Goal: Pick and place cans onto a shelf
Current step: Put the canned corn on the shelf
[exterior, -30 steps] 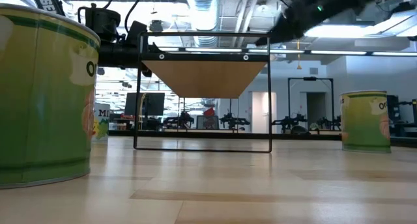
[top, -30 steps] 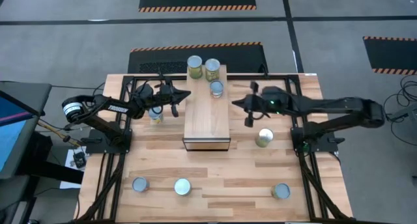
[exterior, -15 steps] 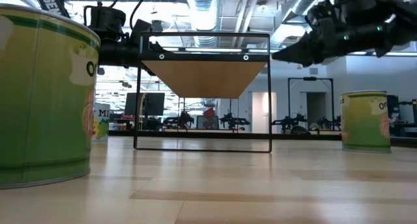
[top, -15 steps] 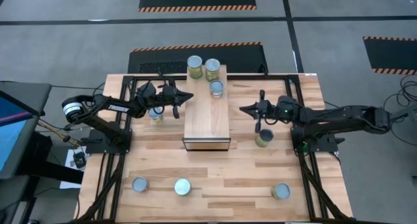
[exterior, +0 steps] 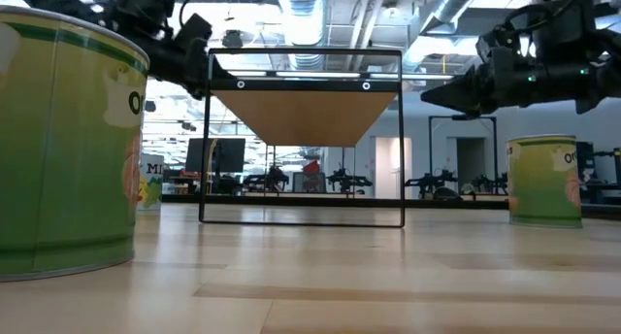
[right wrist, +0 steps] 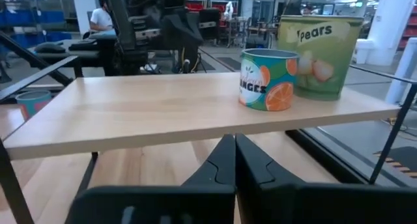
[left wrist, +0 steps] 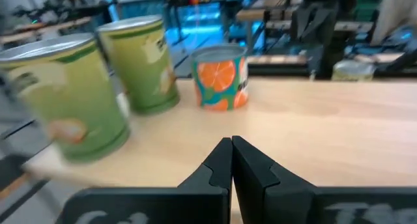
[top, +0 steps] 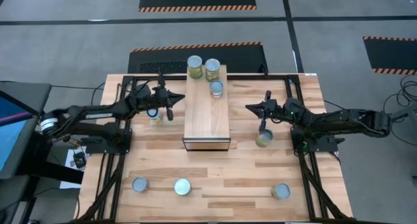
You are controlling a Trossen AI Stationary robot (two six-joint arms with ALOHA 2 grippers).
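Cans [top: 203, 69] — I count three on the shelf [top: 207, 116], at its far end. Five are left on the worktop [top: 221, 178]. My left gripper [top: 171, 107] and right gripper [top: 262, 118] hover beside the shelf — both closed and holding nothing.

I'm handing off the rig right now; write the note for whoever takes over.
Left gripper: shut, empty, beside the shelf.
Right gripper: shut, empty, above a can right of the shelf.
Done: three cans stand at the shelf's far end.
Left: that right can, one under the left arm, and three along the near table edge.
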